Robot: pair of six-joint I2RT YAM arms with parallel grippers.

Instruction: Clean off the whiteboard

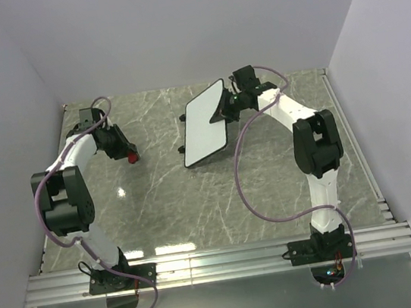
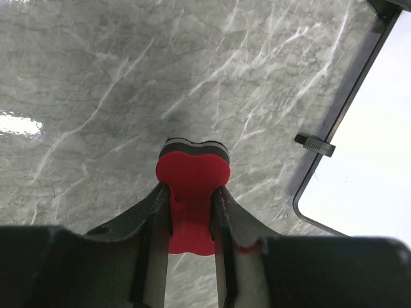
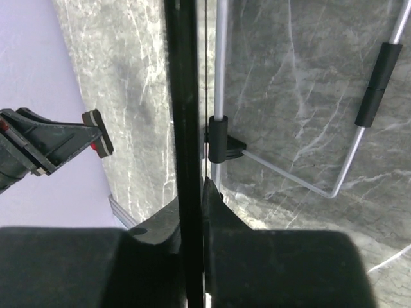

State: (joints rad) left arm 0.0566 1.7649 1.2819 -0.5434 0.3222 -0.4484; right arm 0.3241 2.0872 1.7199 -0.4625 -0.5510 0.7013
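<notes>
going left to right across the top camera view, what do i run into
left arm → left gripper shut on the red eraser → whiteboard, tilted up off the table → right gripper clamped on its right edge → right arm

Site: robot test cell, lab-type | Enclosure: plain pale-lilac walls [image 1: 172,28] seen on three sides of a grey marble-patterned tabletop [image 1: 167,205] | Fixtures: aluminium rails [image 1: 221,263] noted along lower frame, with the left arm base [image 1: 120,279] and right arm base [image 1: 320,249] bolted on | Wiring: a loose lilac cable [image 1: 242,187] looped right of centre
</notes>
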